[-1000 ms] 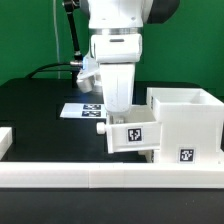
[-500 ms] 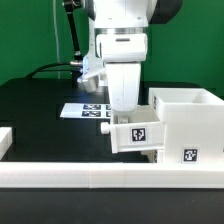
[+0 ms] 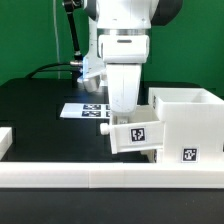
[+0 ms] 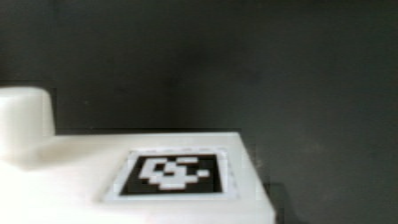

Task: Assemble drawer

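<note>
A small white drawer tray [image 3: 136,133] with a black-and-white tag hangs slightly tilted against the open side of the large white housing [image 3: 186,122] at the exterior view's right. My gripper [image 3: 122,115] comes straight down onto the tray's top edge and grips it; the fingertips are hidden behind the tray wall. The tray's small knob [image 3: 103,128] points to the exterior view's left. The wrist view shows the tray's tagged face [image 4: 171,172] and the knob [image 4: 22,122] close up, blurred. No fingers show there. A second tray sits shut in the housing, below the open one.
The long low white rail [image 3: 100,180] runs across the front. The marker board [image 3: 84,110] lies flat on the black table behind the gripper. A white piece [image 3: 5,140] shows at the left edge. A black cable runs at the back left.
My gripper and the tray have shifted a little toward the exterior view's right. The housing has moved with them.
</note>
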Action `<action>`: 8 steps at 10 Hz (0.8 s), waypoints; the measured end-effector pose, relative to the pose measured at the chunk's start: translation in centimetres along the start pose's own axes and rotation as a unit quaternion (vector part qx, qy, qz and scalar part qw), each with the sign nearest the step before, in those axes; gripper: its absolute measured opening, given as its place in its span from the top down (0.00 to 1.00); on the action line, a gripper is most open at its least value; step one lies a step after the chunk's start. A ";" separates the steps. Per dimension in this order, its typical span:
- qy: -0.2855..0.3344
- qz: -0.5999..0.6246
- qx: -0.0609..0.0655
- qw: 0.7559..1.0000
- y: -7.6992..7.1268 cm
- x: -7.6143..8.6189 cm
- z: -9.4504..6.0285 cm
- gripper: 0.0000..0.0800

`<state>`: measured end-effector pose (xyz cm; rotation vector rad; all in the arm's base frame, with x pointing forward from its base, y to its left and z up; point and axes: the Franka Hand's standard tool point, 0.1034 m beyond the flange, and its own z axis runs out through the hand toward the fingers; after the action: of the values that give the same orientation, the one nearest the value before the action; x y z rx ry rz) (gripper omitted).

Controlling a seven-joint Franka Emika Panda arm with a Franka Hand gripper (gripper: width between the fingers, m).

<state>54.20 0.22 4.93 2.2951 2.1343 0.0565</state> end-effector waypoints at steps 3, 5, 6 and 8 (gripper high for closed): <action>-0.002 -0.027 -0.003 1.000 0.1 0.0 -0.1 0.95; -0.013 -0.044 -0.006 0.999 0.3 0.1 -0.1 0.94; -0.020 -0.046 -0.007 0.999 0.3 0.1 -0.1 0.94; -0.032 -0.027 -0.010 0.999 0.2 0.3 0.0 0.94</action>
<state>54.43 0.48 4.90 2.1963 2.1528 0.0058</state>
